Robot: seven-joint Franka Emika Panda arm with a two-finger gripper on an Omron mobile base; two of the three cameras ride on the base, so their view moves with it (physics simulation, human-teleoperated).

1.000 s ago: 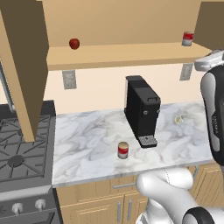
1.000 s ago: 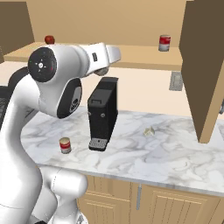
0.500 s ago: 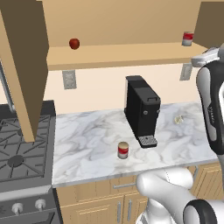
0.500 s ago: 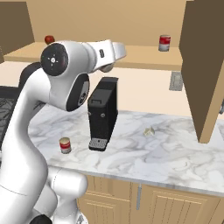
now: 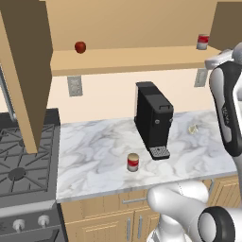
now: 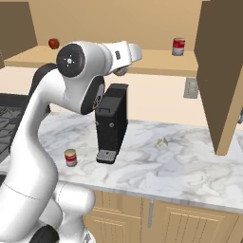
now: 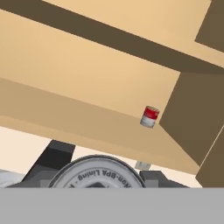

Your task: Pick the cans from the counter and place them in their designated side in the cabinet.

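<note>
Kitchen, marble counter (image 5: 94,146) under the open cabinet (image 5: 137,61). Fingers clenched on a can (image 7: 97,171), raised near shelf height. Shelf can (image 7: 149,117) marks the target end. Red-label can (image 5: 133,162) waits beside the coffee machine (image 5: 153,120). Advise approaching level and setting it beside the shelf can without a knock.

My arm (image 6: 76,76) reaches toward the cabinet (image 6: 161,61); a red can (image 6: 71,157) stands near the counter's (image 6: 190,175) front-left edge.

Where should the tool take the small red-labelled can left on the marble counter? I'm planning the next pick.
Around the round side wall of the small red-labelled can, coming from above: it stands upright, with free marble counter all round.
</note>
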